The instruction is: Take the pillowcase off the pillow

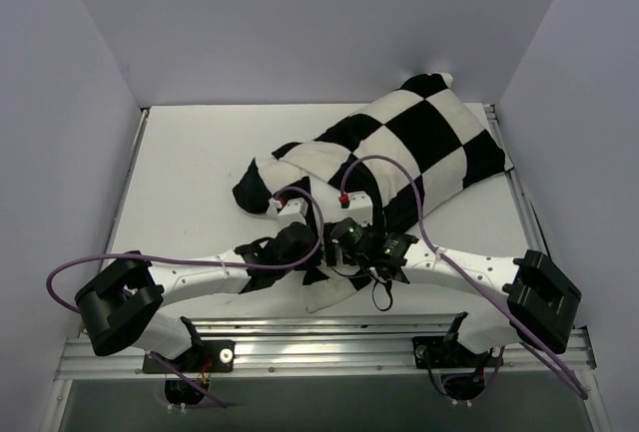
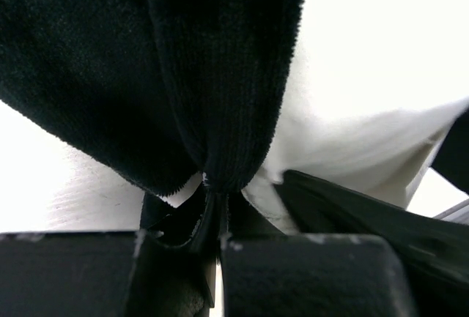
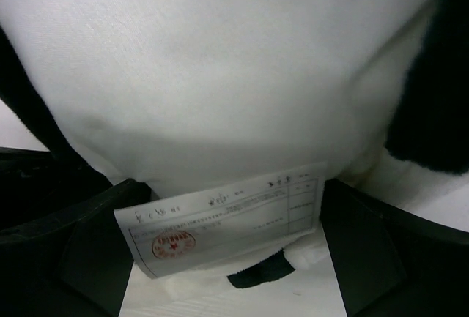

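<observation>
Checked pillowcase (image 1: pixel 419 143) partly on white pillow (image 3: pixel 220 75)
It lies rumpled, diagonal from far right to near centre; the pillow's plain plump end bulges out there.

Left end effector (image 2: pixel 217 203) clamped on black pillowcase (image 2: pixel 220 75) fold; white fabric (image 2: pixel 352 148) at right.

pillowcase (image 1: pixel 419 133) on table (image 1: pixel 190 163), far right
</observation>
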Controlling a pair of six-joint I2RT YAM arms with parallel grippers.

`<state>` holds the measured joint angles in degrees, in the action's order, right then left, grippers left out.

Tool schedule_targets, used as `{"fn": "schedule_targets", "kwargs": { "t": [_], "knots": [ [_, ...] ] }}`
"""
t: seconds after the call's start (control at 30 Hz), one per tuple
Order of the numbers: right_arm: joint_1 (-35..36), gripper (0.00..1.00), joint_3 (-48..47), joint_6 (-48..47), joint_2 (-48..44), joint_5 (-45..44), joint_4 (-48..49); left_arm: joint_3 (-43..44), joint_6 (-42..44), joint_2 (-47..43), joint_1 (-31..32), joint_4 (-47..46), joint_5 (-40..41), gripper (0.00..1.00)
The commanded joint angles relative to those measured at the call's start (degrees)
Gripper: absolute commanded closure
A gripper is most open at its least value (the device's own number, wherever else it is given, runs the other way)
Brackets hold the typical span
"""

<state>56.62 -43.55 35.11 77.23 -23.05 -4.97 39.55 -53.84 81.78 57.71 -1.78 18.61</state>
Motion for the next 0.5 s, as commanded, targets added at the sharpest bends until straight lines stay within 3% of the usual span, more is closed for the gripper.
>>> {"fn": "schedule_targets", "kwargs": {
  "t": [0.0, 0.13, 0.2, 0.3, 0.33, 0.43, 0.47],
  "knots": [
    [0.07, 0.09, -2.49, -1.71, 4.67, -0.24, 0.75, -0.61, -0.47, -0.74, 0.56, -2.17, -1.21, 0.97],
    [-0.81, 0.09, -5.04, -1.80, 9.95, -0.86, 1.54, -0.70, -0.65, -0.83, 0.91, -2.17, -1.21, 0.97],
    [-1.60, 0.16, -5.67, -1.80, 11.80, -0.68, 2.68, -0.79, -0.73, -0.92, 1.08, -2.17, -1.30, 0.97],
    [-3.87, 0.44, -6.89, -2.06, 12.59, 1.33, 4.44, -0.88, -0.91, -1.09, 1.26, -2.17, -1.73, 0.97],
    [-4.58, 0.66, -7.94, -2.15, 12.77, 2.38, 4.45, -0.88, -0.91, -1.18, 1.35, -2.26, -1.82, 0.97],
    [-7.82, 1.00, -10.40, -2.50, 13.38, 4.32, 6.99, -0.53, -0.91, -1.01, 2.05, -2.35, -2.35, 0.97],
    [-8.62, 1.00, -11.02, -2.51, 13.21, 5.02, 7.43, -0.18, -0.91, -0.92, 2.49, -2.26, -2.44, 0.97]
  ]
}}
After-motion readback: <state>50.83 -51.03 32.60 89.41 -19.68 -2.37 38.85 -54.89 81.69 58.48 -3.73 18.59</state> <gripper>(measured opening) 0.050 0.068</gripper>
